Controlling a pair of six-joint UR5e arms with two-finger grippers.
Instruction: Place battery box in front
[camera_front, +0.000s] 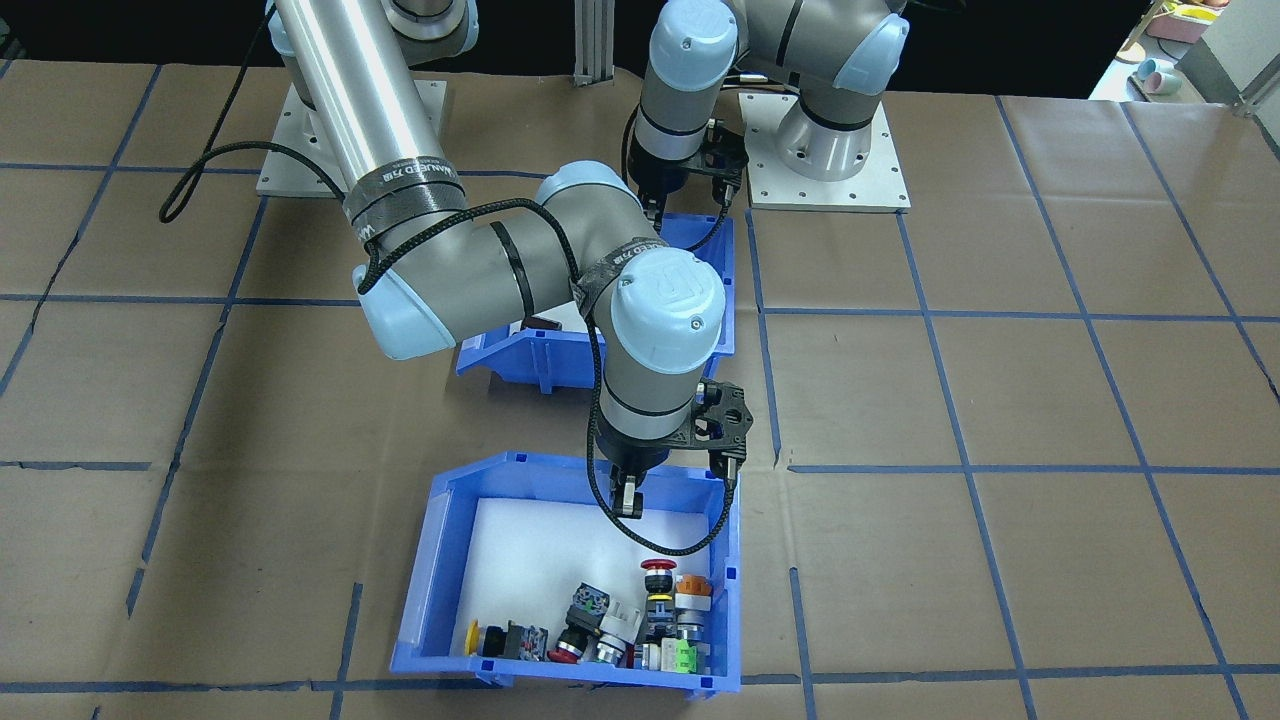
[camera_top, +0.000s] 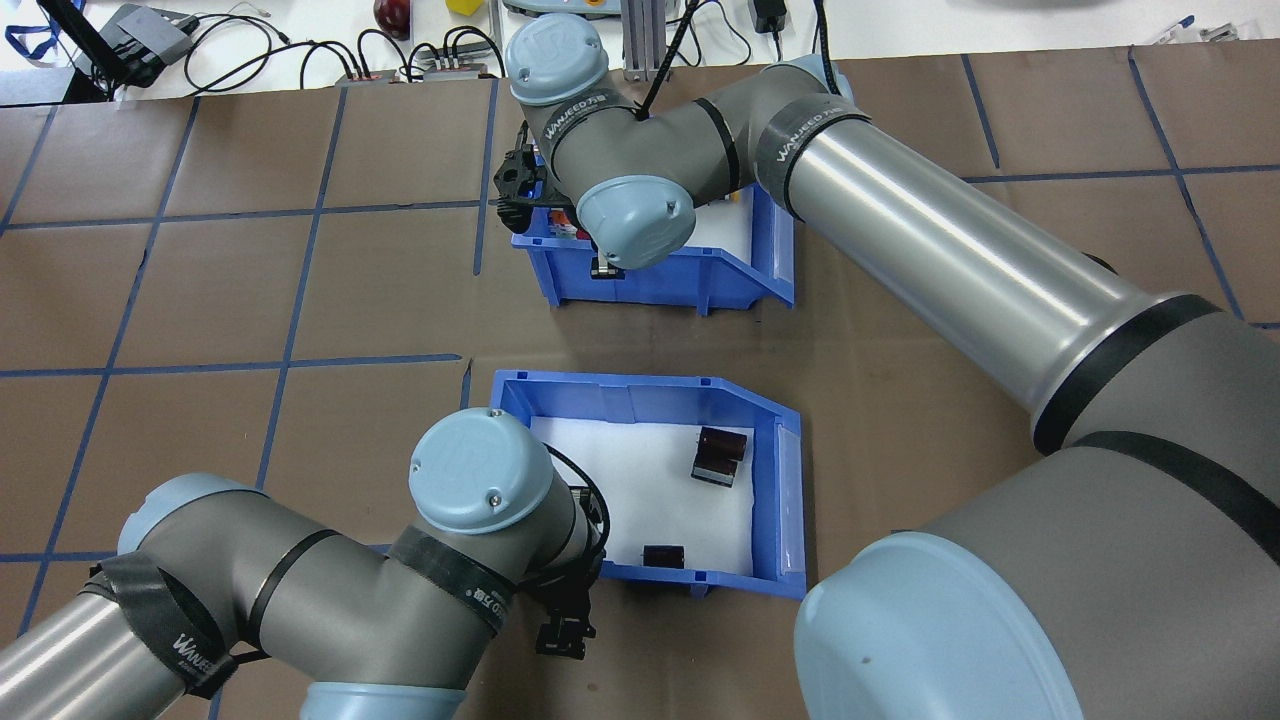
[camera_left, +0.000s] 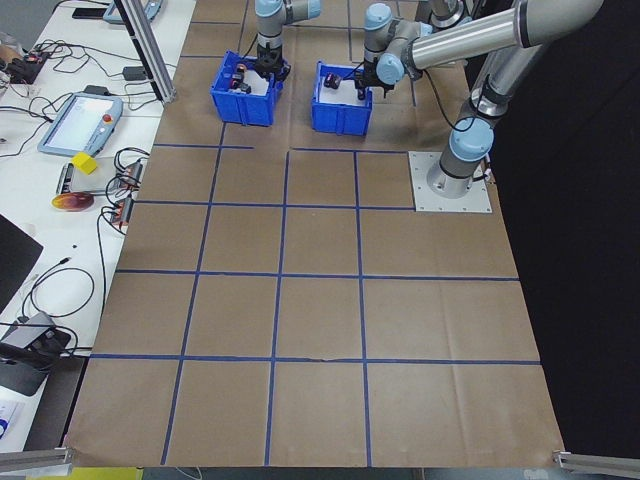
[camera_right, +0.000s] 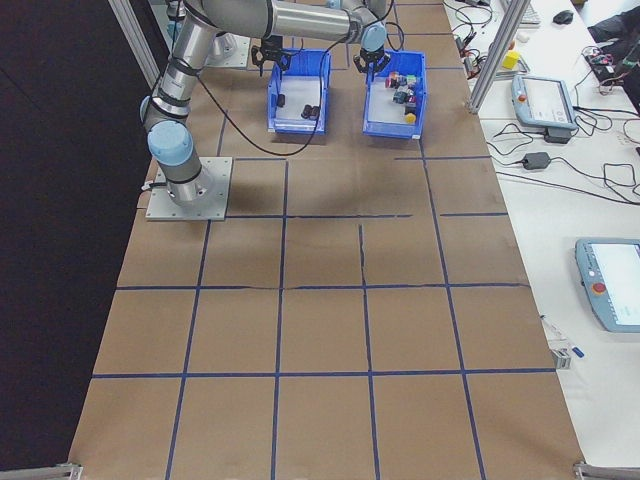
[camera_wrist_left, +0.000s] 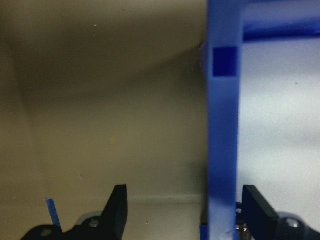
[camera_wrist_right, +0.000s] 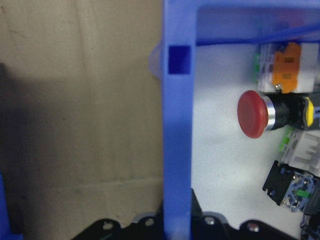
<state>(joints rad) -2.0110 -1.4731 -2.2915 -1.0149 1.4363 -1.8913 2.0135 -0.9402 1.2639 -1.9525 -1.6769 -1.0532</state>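
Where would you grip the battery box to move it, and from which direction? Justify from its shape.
Grip the battery box by its thin upright side wall, coming straight down with one finger inside and one outside. The box looks too wide to span; the open left gripper straddles that wall.

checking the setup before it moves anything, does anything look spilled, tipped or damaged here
Nothing stands out. The battery box and the switch bin both sit flat and upright with their contents inside. The left gripper straddles the battery box's wall, open; the right gripper is at the switch bin's wall.
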